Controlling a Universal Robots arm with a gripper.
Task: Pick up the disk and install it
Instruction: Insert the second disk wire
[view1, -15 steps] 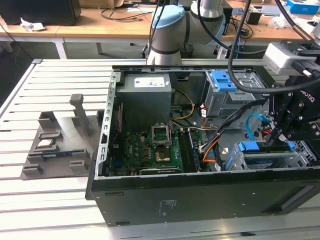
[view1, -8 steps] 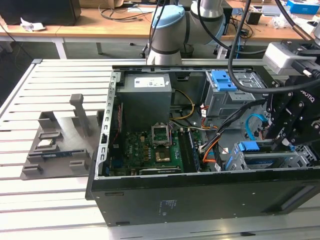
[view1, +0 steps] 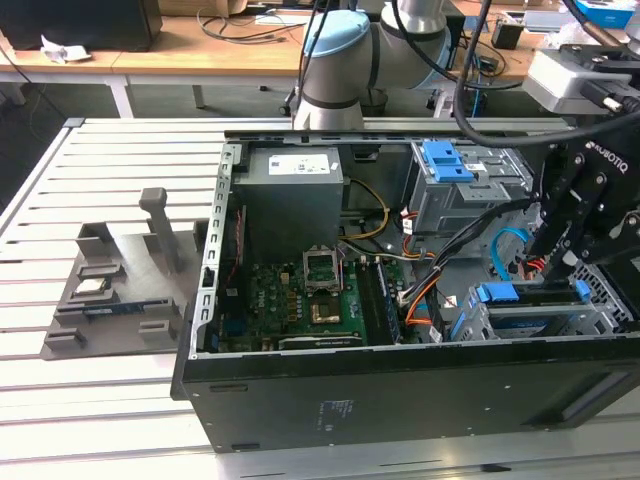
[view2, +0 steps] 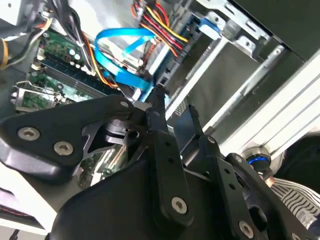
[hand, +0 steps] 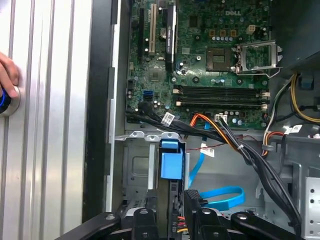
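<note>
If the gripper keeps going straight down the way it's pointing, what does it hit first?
Probably the disk in the drive bay: the gripper hangs just above its blue bracket. Depth is unclear; the blue cable beside it might brush first.

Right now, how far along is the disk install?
Done: the disk lies in the drive cage of the open computer case, its blue bracket showing. In hand: the end effector is right above it. Left: I cannot tell whether the disk is fully seated or let go.
</note>
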